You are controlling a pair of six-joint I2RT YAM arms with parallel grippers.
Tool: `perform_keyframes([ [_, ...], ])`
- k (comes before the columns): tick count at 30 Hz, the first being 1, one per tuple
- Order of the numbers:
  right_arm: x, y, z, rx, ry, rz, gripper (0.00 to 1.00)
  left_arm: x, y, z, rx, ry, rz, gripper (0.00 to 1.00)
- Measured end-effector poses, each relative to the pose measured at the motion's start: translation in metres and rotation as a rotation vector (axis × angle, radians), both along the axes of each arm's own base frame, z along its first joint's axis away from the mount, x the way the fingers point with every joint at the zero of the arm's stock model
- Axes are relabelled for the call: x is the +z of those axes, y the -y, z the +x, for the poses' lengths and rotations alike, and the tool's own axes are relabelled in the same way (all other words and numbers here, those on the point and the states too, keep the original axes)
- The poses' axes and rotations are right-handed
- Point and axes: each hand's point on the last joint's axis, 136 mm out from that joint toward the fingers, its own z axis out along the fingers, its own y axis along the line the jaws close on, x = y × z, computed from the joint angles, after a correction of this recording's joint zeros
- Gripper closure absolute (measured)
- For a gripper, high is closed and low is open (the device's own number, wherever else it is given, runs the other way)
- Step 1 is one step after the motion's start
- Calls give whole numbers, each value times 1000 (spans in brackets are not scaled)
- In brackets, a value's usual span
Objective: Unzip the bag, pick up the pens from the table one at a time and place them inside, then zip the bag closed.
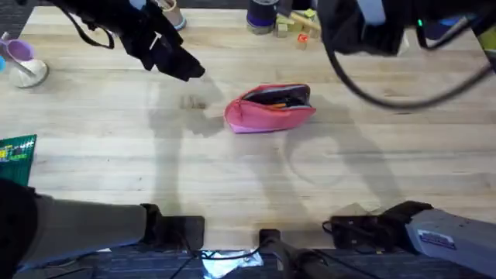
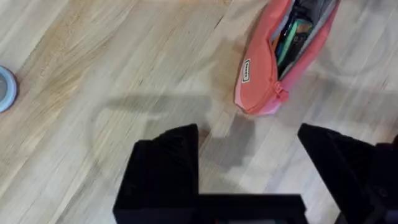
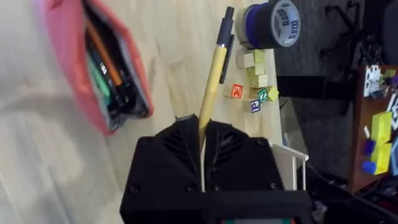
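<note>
Looks like a robotics lab bench: light wood plank table [image 1: 116, 163] with arm bases and loose cabling at the near edge. Test props along the far edge: lettered toy blocks [image 3: 252, 87], tape roll [image 3: 273, 23].
</note>
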Motion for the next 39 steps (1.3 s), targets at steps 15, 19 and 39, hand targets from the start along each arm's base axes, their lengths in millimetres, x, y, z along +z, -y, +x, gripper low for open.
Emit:
perform_keyframes([
  [15,-95,13,-35,163,-113,-172,971,0,0,1,0,3,0,6],
  [19,-111,14,-38,170,-133,-182,970,0,0,1,0,3,0,6],
  [39,-156,-3,-12,244,-140,-224,971,0,0,1,0,3,1,5],
])
